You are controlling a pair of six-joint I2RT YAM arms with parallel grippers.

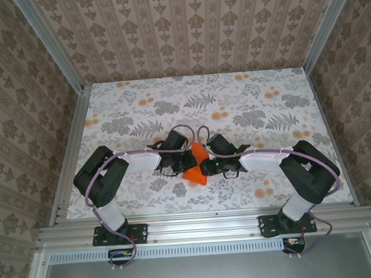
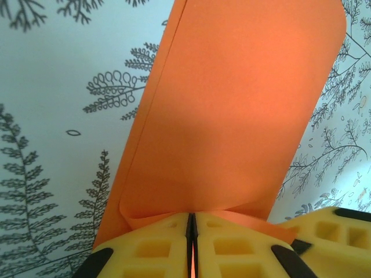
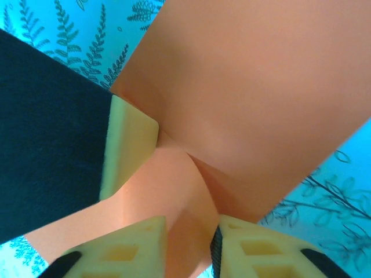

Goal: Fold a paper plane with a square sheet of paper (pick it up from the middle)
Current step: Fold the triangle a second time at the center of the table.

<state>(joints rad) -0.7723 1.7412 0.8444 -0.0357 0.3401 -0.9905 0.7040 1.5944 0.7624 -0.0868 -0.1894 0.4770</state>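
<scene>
The square sheet of paper [image 1: 197, 168], bright orange and folded over, lies on the table's near middle between both grippers. In the left wrist view the paper [image 2: 232, 104] stretches as a long doubled flap from my left gripper [image 2: 192, 223], whose yellow jaws are pressed together on its lower edge. In the right wrist view the paper [image 3: 261, 87] runs loosely through my right gripper [image 3: 191, 227], whose jaws stand apart on either side of a fold. A yellow fingertip [image 3: 127, 145] of the left gripper pinches the sheet just beyond. From above, the left gripper [image 1: 185, 161] and right gripper [image 1: 208, 166] almost touch.
The floral tablecloth [image 1: 234, 104] stretches behind and to both sides of the arms. Aluminium rails [image 1: 73, 152] and wallpapered walls bound the table on the left, right and back. The arm bases stand at the near edge.
</scene>
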